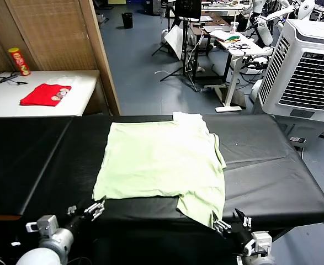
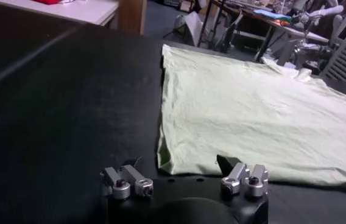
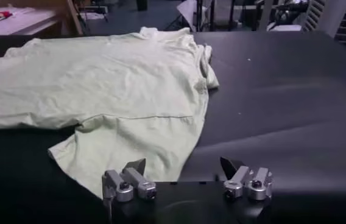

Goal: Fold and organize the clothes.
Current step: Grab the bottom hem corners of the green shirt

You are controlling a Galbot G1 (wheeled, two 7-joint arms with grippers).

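The clothes are one pale green T-shirt (image 1: 162, 160) lying flat on the black table (image 1: 272, 182), with a flap of it reaching the near edge on the right. My left gripper (image 1: 94, 208) stands open at the shirt's near left corner, just short of the cloth. In the left wrist view the shirt (image 2: 258, 115) lies just beyond the left gripper (image 2: 179, 170), whose jaws hold nothing. My right gripper (image 1: 223, 223) stands open at the near right flap. In the right wrist view the right gripper (image 3: 182, 165) has one finger over the shirt (image 3: 112, 85).
A white side table (image 1: 84, 83) at the far left holds a small red garment (image 1: 46, 94) and a tall can (image 1: 19, 61). A white air cooler (image 1: 311, 72) stands at the far right. Desks and stands fill the room behind.
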